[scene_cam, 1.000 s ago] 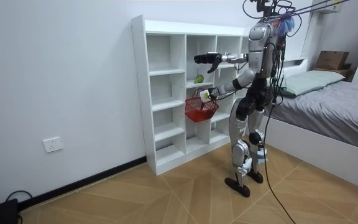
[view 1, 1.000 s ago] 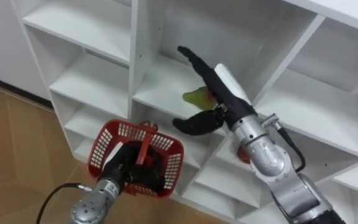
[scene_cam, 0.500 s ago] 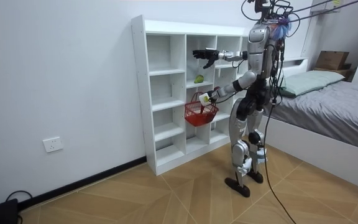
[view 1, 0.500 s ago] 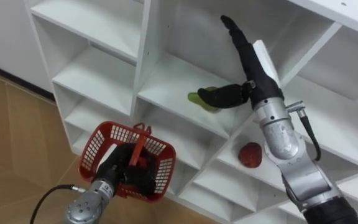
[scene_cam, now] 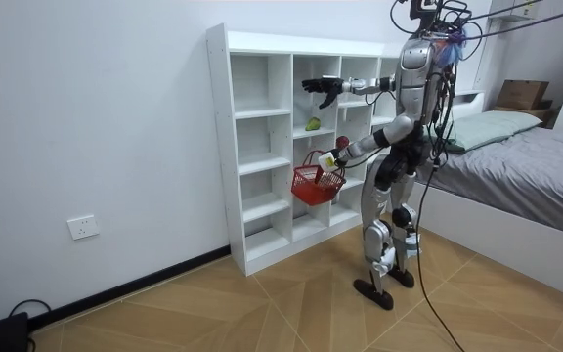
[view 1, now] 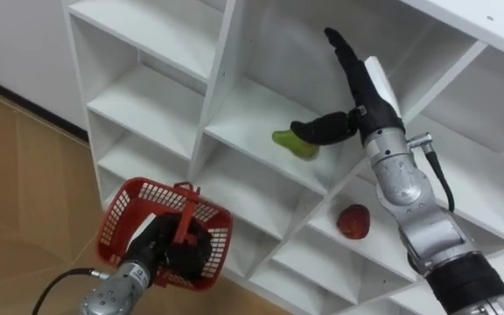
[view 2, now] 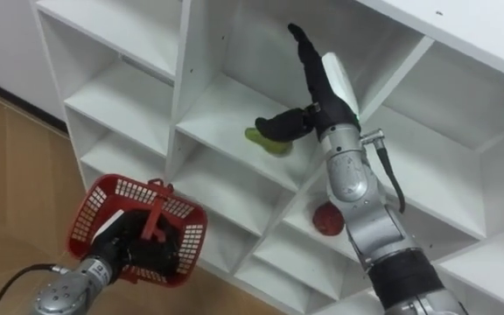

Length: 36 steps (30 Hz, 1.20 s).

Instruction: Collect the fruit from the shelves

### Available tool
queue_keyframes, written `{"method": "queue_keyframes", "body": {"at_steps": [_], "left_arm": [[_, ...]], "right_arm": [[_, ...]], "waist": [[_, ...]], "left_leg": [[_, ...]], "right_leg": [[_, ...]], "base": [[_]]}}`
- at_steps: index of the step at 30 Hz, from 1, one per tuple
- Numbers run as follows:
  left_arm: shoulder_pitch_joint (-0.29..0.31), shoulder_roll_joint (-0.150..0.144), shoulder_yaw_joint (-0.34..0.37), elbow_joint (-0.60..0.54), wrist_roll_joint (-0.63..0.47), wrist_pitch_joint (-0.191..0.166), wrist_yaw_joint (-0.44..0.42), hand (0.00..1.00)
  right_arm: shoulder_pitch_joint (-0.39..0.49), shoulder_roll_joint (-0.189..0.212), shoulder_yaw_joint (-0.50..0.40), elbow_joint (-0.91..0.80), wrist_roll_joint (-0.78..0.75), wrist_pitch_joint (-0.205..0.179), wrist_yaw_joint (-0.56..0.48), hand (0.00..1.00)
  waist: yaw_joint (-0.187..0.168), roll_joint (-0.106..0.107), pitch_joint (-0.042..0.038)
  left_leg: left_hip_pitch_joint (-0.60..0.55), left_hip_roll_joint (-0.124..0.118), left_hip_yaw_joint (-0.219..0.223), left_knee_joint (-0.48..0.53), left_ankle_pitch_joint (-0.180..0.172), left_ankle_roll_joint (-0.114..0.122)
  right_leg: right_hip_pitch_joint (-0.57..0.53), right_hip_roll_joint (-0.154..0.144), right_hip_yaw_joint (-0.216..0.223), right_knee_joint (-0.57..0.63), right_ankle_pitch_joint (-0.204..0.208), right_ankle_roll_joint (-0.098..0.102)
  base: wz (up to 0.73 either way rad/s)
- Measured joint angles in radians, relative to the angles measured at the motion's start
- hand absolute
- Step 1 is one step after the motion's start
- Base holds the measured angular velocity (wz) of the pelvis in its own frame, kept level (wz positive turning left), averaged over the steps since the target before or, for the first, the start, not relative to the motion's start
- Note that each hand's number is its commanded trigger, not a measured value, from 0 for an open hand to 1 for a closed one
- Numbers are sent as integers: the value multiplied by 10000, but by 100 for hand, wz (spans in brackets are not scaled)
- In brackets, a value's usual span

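I'm at the reach: right hand (view 1: 370, 92) wide open, empty, green fruit (view 1: 294, 144) just under its thumb; next I'd curl round it, left hand (view 1: 150, 254) clutching the basket (view 1: 147, 185).

green pear (view 1: 292, 145) on shelf (view 1: 243, 115), red apple (view 1: 353, 221) below

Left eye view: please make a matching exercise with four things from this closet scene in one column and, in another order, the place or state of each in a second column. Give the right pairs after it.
Column one
1. green fruit
2. red fruit
3. basket
4. right hand

Column two
A. hangs by its handle from the left hand
B. open, fingers straight, raised inside a compartment
C. lies in a lower compartment, further right
D. lies on a closet shelf, beside a dark thumb

Pairs: 1-D, 2-C, 3-A, 4-B
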Motion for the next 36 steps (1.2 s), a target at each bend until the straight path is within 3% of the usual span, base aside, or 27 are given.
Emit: {"method": "queue_keyframes", "body": {"at_steps": [7,12,23,29,36], "left_arm": [[68,-8,-29,-383,367,24,-261,100],[138,-3,-32,-396,363,37,-383,100],[221,58,-23,-497,363,473,-658,100],[224,120,-16,-497,364,695,-661,100],[314,151,-27,-497,359,863,-650,100]], "right_arm": [[-21,-188,0,861,-209,29,391,0],[-34,-260,19,1190,-180,100,619,0],[-33,-269,93,1165,-158,887,1437,0],[-32,-300,674,1200,-228,1229,1666,0],[-31,-306,699,1511,-270,1484,1749,0]], "waist": [[421,10,-15],[496,14,-12],[797,-21,-37],[802,-59,-54],[747,-75,-60]], "left_leg": [[-250,-1,-63,250,-21,5],[-290,-3,-112,314,-21,4],[-268,0,-75,256,-47,-4],[-86,-9,-31,139,-40,-3],[-93,-17,-69,157,-44,-6]], "right_leg": [[-134,18,11,44,12,-20],[-126,30,-3,53,17,-28],[-183,12,-9,164,13,-22],[-57,14,-5,155,10,-17],[-16,16,-15,149,6,-9]], "base": [[2],[3],[0],[-2],[0]]}}
